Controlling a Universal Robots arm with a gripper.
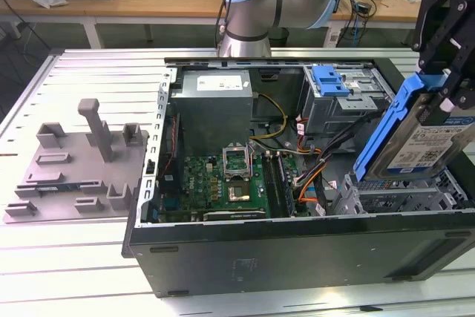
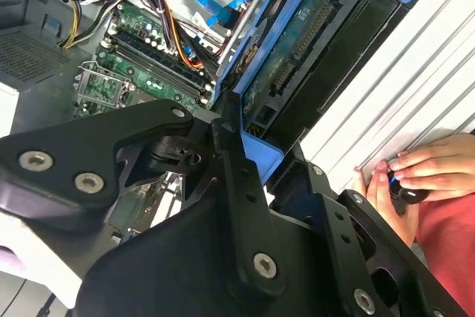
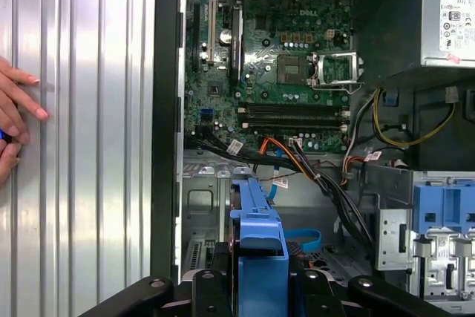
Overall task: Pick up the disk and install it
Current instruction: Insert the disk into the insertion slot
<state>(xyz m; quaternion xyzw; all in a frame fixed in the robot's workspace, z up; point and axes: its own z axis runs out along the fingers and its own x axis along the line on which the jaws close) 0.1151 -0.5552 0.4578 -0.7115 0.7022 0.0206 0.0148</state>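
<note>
- noted gripper (image 1: 444,79) with jaws clamped on the blue frame of the disk (image 1: 419,135); held steeply tilted, in the air above the silver drive bay (image 1: 404,198), at the case corner on the exterior view's right.
- risk of snagging: orange and black cables (image 1: 312,174) lying just beside that bay; could get pinched or dragged under a descending frame.
- risk of jamming: at such a tilt, could catch a frame corner on the bay's edge instead of seating flat; would likely twist the disk in the grip.
- risk of slip: gripped near one end only, judging by the second wrist view; could pivot under any side load.
- noted a person's hand (image 2: 415,172) resting on the slatted table (image 1: 89,72) near the case (image 1: 297,257); pinch hazard if brought closer.
</note>
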